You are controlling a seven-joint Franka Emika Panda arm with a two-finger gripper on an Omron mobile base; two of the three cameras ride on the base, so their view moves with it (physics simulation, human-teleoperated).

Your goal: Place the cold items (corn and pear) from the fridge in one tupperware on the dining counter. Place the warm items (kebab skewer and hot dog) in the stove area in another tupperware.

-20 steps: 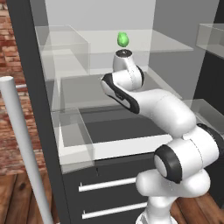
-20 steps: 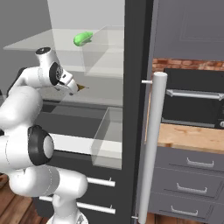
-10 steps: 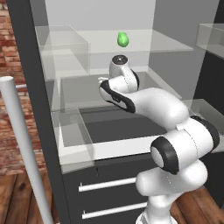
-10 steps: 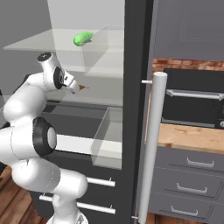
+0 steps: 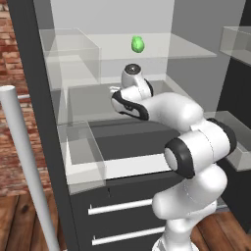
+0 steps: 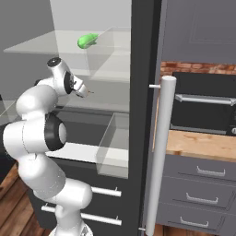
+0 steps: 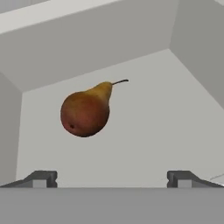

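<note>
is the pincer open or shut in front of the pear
Open. In the hand view the pincer has its two fingertips standing far apart, with nothing between them; the pear lies ahead, untouched.

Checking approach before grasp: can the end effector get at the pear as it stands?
Probably yes: the end effector is open, and the pear lies ahead of it on the fridge shelf, with nothing between.

Corn (image 5: 138,44) on shelf above arm (image 5: 171,110)
</note>
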